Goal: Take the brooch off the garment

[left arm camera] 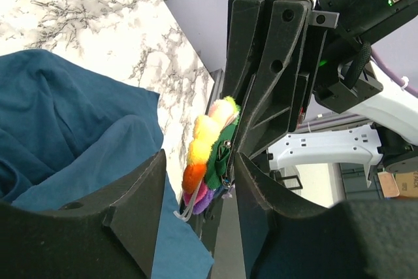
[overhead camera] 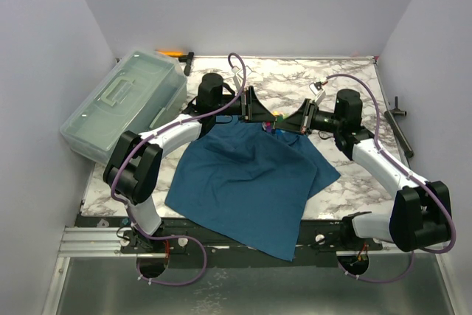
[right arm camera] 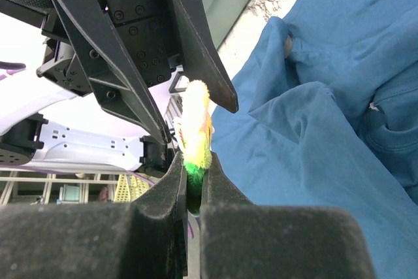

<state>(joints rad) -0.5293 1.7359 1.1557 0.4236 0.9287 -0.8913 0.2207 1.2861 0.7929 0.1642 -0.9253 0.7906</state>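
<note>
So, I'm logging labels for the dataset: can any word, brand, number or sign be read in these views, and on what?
None can be read.
The bin, shirt and brooch show no print.
A brown box at the right edge of the left wrist view may bear marks, but they are too blurred to read.

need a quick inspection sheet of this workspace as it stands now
surface: marble table, partly covered by the teal shirt
job's things: teal shirt lying rumpled; brooch held in the air above it, attachment to cloth not clear
clutter: clear lidded box, orange-handled tool, black tool
grippers: right gripper shut on brooch; left gripper jaws open around it
cables: purple cables along both arms
surroundings: plain walls
</note>
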